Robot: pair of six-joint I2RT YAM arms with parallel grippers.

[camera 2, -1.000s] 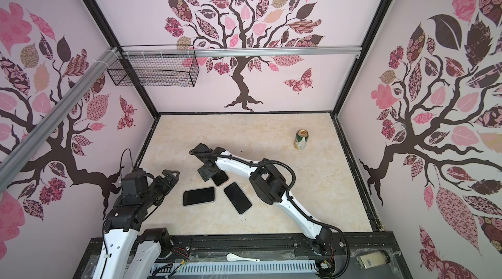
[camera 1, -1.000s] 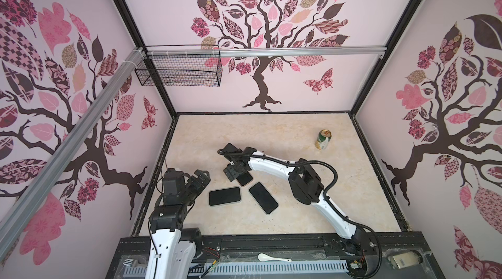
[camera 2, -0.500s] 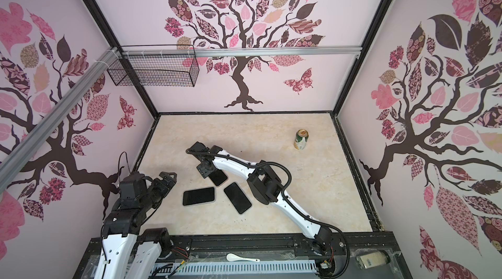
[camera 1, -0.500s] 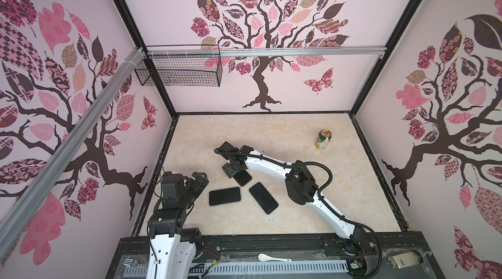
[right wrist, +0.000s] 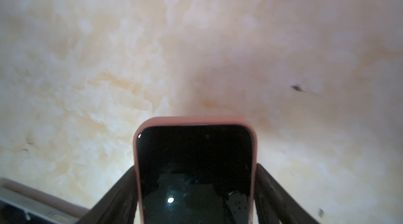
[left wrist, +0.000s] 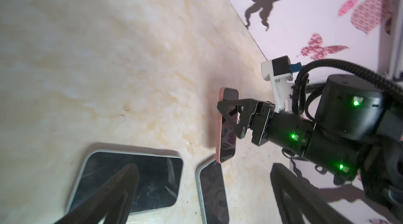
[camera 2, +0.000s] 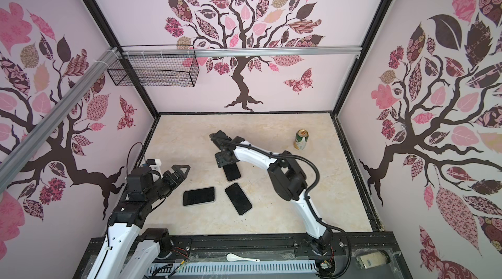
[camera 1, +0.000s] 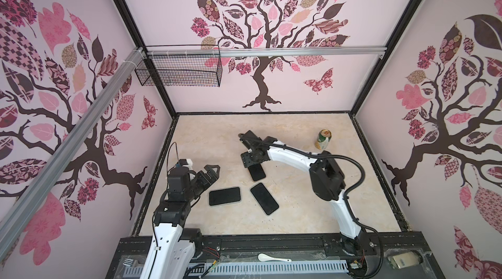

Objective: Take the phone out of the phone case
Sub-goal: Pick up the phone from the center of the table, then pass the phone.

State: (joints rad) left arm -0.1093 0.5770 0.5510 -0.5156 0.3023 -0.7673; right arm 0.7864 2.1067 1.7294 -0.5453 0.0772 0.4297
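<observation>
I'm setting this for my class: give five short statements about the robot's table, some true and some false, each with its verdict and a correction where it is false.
1. The can stands upright. True.
2. The right gripper is closed on the pink-cased phone. True.
3. The left gripper holds a phone. False: it is open and empty.
4. The pink case is off its phone. False: it wraps the phone's edges.
5. The wire basket sits on the table. False: it hangs from the metal rail.
</observation>
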